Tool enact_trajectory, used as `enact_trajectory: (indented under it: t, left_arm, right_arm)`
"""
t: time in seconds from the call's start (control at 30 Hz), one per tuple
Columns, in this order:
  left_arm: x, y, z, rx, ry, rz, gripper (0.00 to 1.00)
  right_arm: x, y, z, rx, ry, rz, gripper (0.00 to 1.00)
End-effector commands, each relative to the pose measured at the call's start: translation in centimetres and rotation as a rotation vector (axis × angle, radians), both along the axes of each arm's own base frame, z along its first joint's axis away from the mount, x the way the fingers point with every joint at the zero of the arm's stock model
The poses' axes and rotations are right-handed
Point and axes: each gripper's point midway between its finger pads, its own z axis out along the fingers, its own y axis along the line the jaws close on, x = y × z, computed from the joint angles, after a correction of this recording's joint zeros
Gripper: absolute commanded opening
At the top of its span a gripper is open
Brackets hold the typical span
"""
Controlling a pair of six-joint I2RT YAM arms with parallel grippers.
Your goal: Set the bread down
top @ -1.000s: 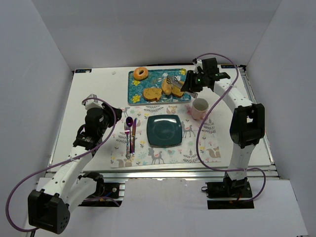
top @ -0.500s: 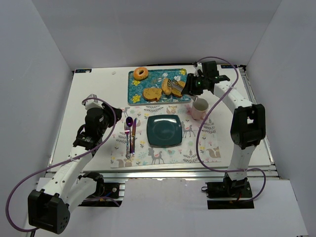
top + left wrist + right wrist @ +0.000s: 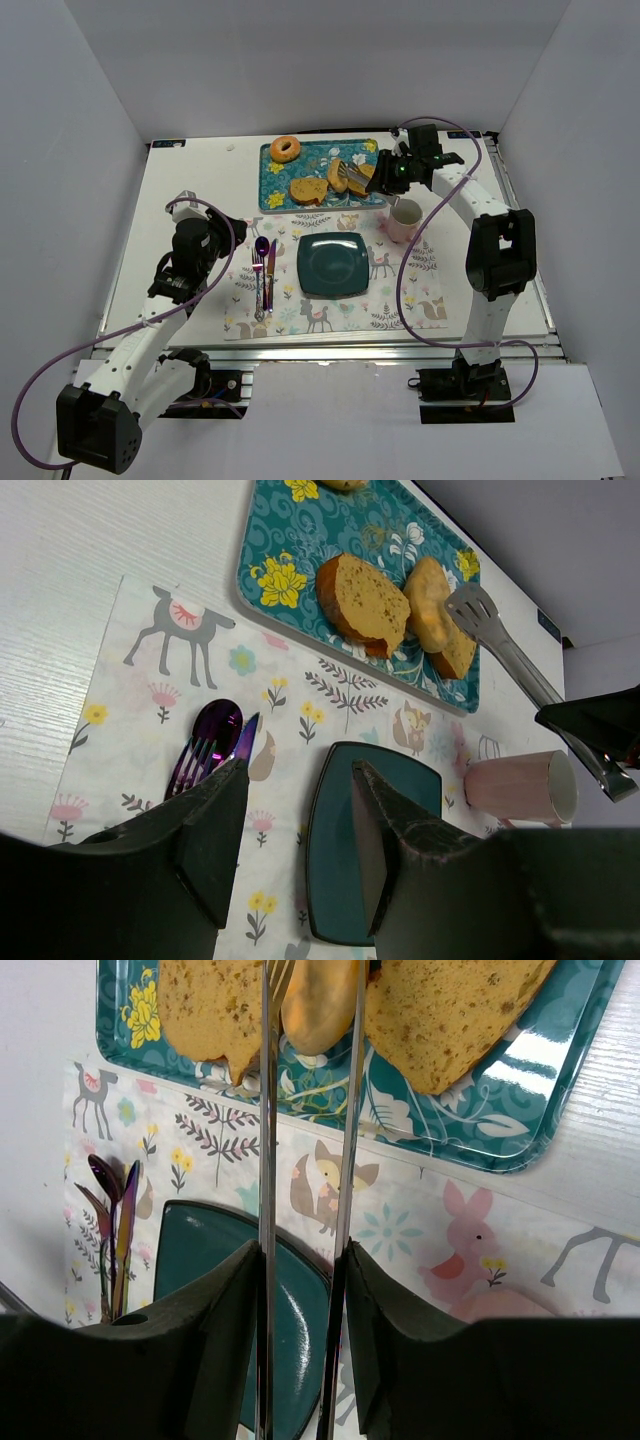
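Three bread pieces lie on the floral teal tray [image 3: 275,185]: a left slice [image 3: 308,189], a small middle piece [image 3: 338,178] and a right slice [image 3: 361,183]. My right gripper [image 3: 385,172] is shut on metal tongs [image 3: 352,168]. In the right wrist view my gripper [image 3: 305,1260] holds the tongs [image 3: 267,1160], whose two arms straddle the middle piece [image 3: 318,1005]. The piece still rests on the tray [image 3: 500,1130]. The dark teal plate [image 3: 333,264] sits on the placemat. My left gripper [image 3: 213,258] is open and empty above the placemat, as the left wrist view [image 3: 300,780] shows.
A bagel [image 3: 286,149] lies at the tray's far left corner. A pink mug [image 3: 405,220] stands right of the plate, close under the right arm. A purple fork, spoon and knife [image 3: 264,268] lie left of the plate. White walls enclose the table.
My right gripper with the tongs has shifted slightly right and down, bringing the tong tips round the middle bread piece. The left arm has not moved.
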Motion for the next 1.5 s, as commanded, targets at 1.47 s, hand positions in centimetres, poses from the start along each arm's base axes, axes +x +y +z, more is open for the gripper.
enact_trajectory:
  t: [1.47]
  left_arm:
    - [0.9, 0.2, 1.3, 0.009, -0.026, 0.012, 0.56]
  right_arm:
    - [-1.4, 2.2, -0.7, 0.124, 0.093, 0.001, 0.15]
